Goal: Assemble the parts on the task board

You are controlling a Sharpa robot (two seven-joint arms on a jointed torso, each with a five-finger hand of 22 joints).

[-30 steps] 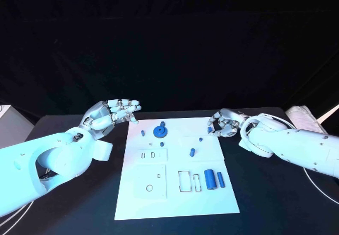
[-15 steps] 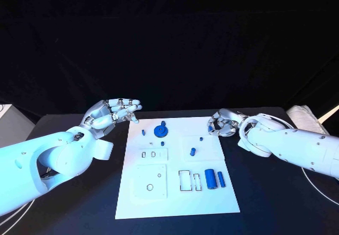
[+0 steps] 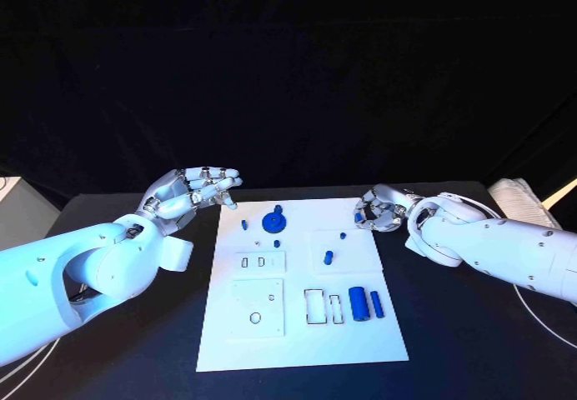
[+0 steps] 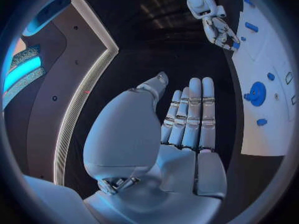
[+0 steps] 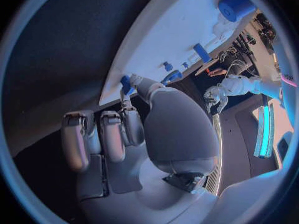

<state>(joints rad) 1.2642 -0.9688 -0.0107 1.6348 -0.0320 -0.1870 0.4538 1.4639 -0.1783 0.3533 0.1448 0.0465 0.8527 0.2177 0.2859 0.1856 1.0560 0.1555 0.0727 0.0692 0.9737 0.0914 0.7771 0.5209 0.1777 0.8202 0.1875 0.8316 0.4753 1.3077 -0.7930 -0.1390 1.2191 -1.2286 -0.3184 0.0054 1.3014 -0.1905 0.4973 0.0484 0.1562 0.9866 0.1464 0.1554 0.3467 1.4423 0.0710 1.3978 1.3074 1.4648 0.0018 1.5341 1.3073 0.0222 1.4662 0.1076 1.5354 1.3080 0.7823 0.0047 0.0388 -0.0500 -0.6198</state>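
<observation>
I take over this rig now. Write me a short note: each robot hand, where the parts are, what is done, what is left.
Left robot hand: raised beside the board's far left corner, fingers apart, holding nothing.
Right robot hand: at the board's far right edge, pinching a small blue part.
Task board: round blue part at the far end, two blue cylinders lying near the right edge, small pieces between.
Done: no part lifted yet, the first is being gripped. Left: place it, then the others.

A robotics laboratory or demonstration booth. A black table point(image 3: 120, 350) carries a white task board point(image 3: 301, 333) at frame centre, against black drapery across the upper half of the head view. Cables point(image 3: 547, 312) trail at the lower right edge, and lit curved wall panels point(image 4: 81, 84) appear in the left wrist view.
</observation>
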